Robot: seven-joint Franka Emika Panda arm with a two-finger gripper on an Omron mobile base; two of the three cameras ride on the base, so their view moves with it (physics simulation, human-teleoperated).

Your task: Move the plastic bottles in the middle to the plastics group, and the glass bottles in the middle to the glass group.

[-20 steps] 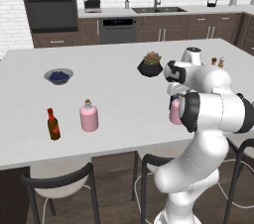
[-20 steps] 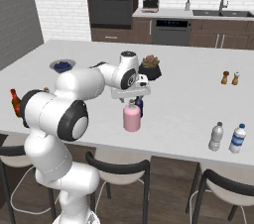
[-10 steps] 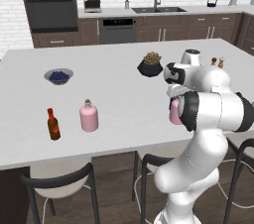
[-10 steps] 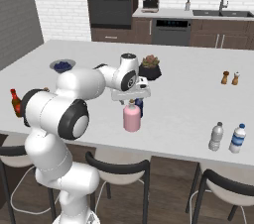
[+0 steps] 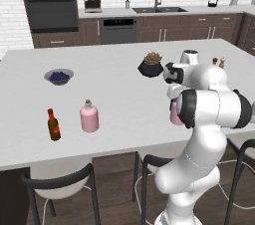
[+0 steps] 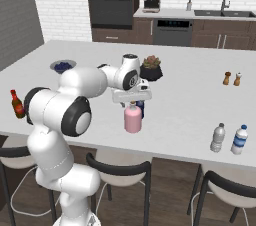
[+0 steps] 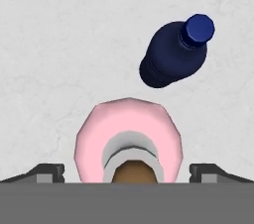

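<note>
Right base view: white table (image 6: 190, 105) spans the frame, with the arm bent over its middle. Hand (image 6: 131, 95) sits directly above the cork of the middle pink flask (image 6: 133, 119), which stands upright on the table. Hand view: both fingertips (image 7: 47, 173) stand wide of the flask's neck, one on each side with a gap, so the hand is spread and grips nothing. Dark blue bottle (image 7: 174, 57) stands just beyond the flask, near it but apart. Left base view: second pink flask (image 5: 89, 116) and the red-brown sauce bottle (image 5: 53, 125) stand side by side toward the table's left end. Right base view: two clear bottles (image 6: 229, 138) stand together at the right front edge, well apart from the middle pair.
</note>
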